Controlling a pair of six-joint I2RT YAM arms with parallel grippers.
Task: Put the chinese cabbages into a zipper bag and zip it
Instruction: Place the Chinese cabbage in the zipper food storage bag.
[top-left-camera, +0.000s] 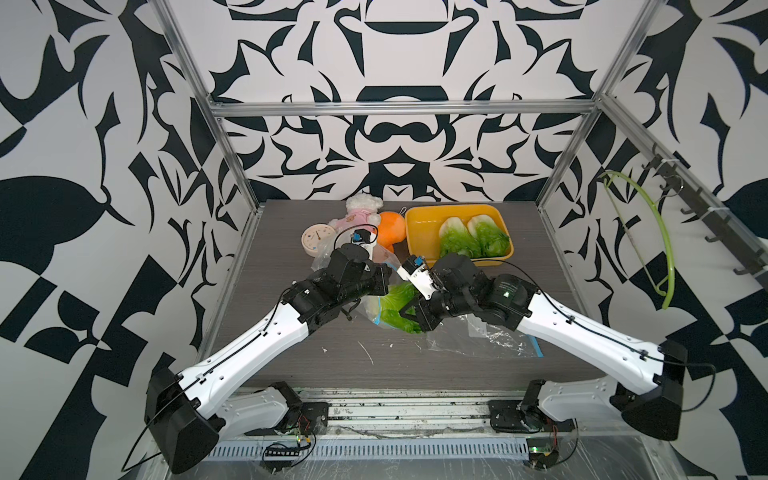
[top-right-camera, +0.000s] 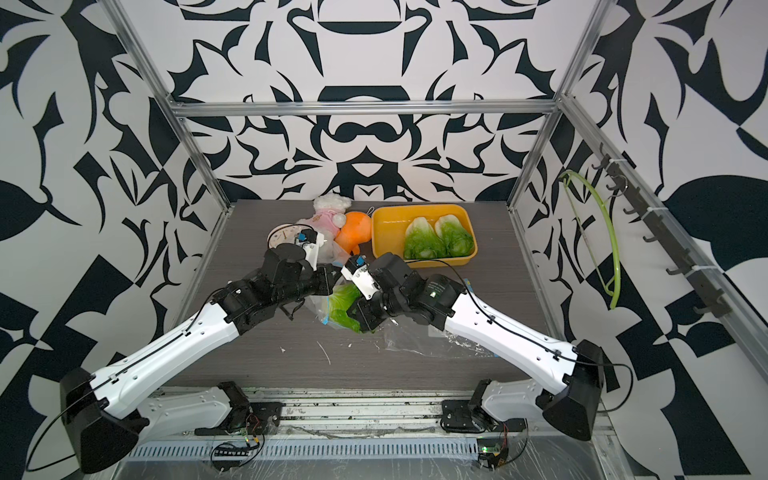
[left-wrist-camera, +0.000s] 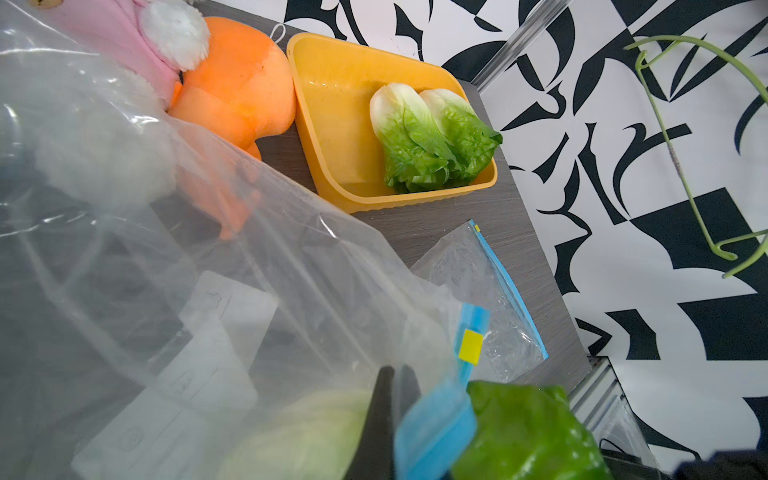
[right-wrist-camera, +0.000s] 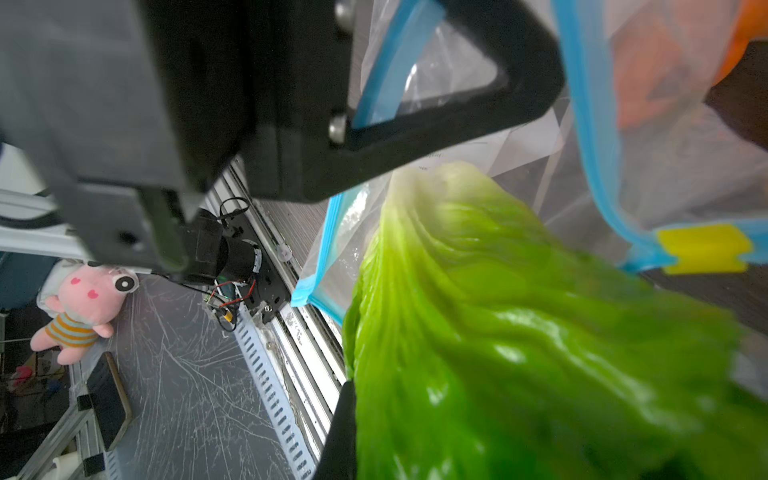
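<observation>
A clear zipper bag (left-wrist-camera: 249, 270) with a blue zip strip (left-wrist-camera: 436, 428) and a yellow slider (right-wrist-camera: 706, 248) hangs mid-table. My left gripper (left-wrist-camera: 395, 374) is shut on its rim. My right gripper (top-left-camera: 409, 313) is shut on the leafy end of one chinese cabbage (right-wrist-camera: 498, 332). The cabbage's pale stem end points into the bag's mouth and shows through the plastic (left-wrist-camera: 299, 436). Only one right fingertip (right-wrist-camera: 343, 415) shows; the leaves hide the other. Two more cabbages (top-left-camera: 455, 241) (top-left-camera: 490, 237) lie side by side in the yellow tray (top-left-camera: 415, 216) at the back right.
A second, flat zipper bag (top-left-camera: 490, 336) lies under the right arm. An orange plush (top-left-camera: 390, 228), a pink and white plush (top-left-camera: 361, 212) and a small round clock (top-left-camera: 316, 241) crowd the back left. A green hanger (top-left-camera: 660, 245) hangs on the right wall.
</observation>
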